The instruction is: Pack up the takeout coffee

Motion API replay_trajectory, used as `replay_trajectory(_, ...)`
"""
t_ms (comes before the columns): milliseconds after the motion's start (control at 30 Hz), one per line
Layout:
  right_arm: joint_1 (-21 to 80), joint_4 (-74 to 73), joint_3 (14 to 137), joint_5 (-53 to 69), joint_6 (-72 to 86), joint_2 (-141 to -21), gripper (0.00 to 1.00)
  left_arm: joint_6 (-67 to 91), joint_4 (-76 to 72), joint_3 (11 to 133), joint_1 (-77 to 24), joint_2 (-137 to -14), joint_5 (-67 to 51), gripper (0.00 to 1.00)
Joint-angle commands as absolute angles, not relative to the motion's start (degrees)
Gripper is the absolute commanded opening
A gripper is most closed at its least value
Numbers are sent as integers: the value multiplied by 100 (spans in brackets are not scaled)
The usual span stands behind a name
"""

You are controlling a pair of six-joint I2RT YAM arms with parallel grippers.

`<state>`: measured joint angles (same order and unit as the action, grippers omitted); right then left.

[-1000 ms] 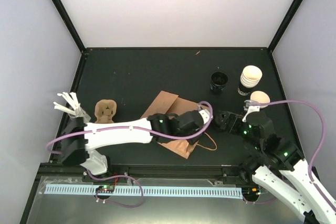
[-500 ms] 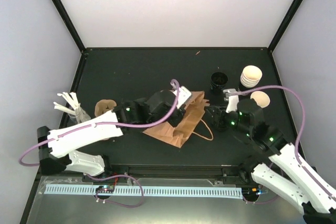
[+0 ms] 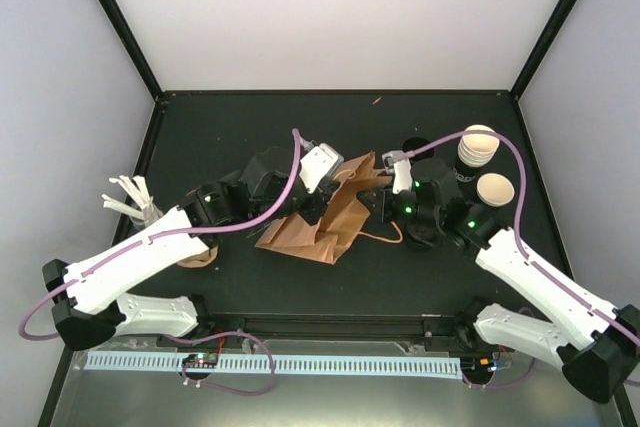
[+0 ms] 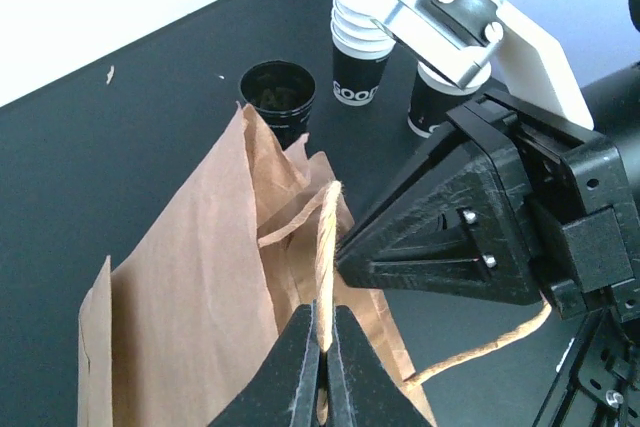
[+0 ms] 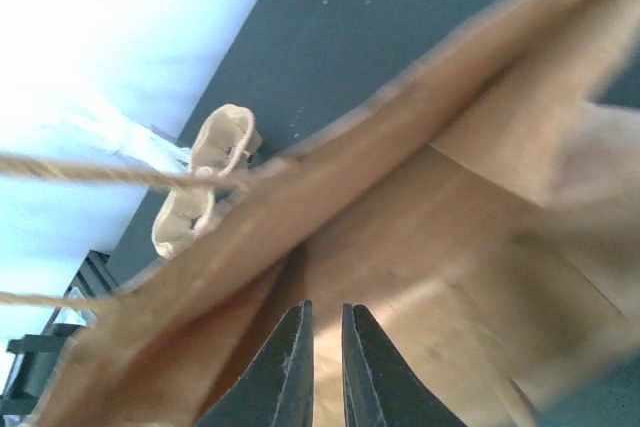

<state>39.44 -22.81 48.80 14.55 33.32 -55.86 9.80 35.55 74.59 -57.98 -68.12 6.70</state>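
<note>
Small black white-printed cup (image 3: 495, 188), cream inside, upright beside cup stack (image 3: 478, 150).

Right wrist view: brown paper bag (image 5: 420, 207) was badly blurred and cut off at the top, right and bottom edges. White object (image 5: 122, 133) at far left was too blurred to identify. Could not tell if paper sat in the narrow slit of the right gripper (image 5: 326, 312).

Left wrist view: small black paper cup with white print (image 4: 428, 115), upper right, was mostly hidden behind a silver camera mount (image 4: 440, 7). The lower end of the twisted paper-cord handle (image 4: 325, 247) was hidden inside the left gripper (image 4: 323, 325).

Overhead: tan pulp cup carrier (image 3: 203, 256), lower left, was mostly under the left arm (image 3: 150, 247).
</note>
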Motion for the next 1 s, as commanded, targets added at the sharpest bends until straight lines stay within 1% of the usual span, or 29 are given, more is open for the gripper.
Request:
replay_trajectory(0, 4142, -1984, 5348, 1472, 3309, -5935, 11, 836, 3373, 7559, -5684, -6744, 271, 2)
replay_trajectory(100, 4212, -2307, 5613, 1172, 3500, -6291, 10, 807, 3306, 7559, -5660, -6712, 253, 2)
replay_trajectory(167, 4216, -2481, 5587, 905, 3821, -6481, 7, 785, 3265, 7573, -5652, -6704, 294, 1)
replay_trajectory(300, 4297, -1897, 5320, 1241, 4323, -6736, 5, 830, 3168, 7638, -5616, -6745, 326, 2)
replay_trajectory(367, 4487, -1819, 5382, 1112, 4487, -6888, 4, 850, 3126, 7697, -5612, -6760, 310, 2)
replay_trajectory(567, 4699, -2716, 5783, 311, 4732, -7430, 1, 863, 3125, 7893, -5567, -6725, 488, 2)
replay_trajectory(833, 4699, -2953, 5391, -136, 4652, -7205, 1, 852, 3311, 8061, -5350, -6639, 572, 2)
replay_trajectory(967, 4702, -2907, 5318, -56, 4313, -7090, 1, 866, 3376, 8119, -5256, -6594, 574, 2)
